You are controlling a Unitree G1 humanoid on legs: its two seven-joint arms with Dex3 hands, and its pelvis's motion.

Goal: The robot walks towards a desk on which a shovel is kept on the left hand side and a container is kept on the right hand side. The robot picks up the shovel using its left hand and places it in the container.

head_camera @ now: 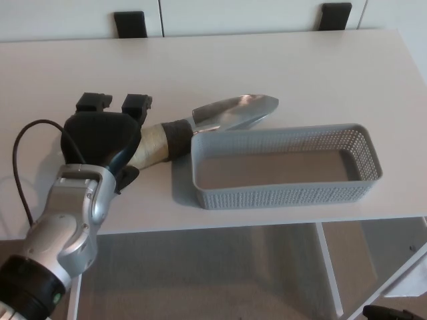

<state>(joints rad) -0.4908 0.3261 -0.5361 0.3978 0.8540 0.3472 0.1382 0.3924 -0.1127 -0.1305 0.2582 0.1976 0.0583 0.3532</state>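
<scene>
On the left, the left hand (103, 137) grips the shovel (200, 127) by its handle, blade tip over the container's (280, 190) far rim, above the worktop (300, 73).

Metal shovel (220, 120) beside grey container (283, 193)
</scene>
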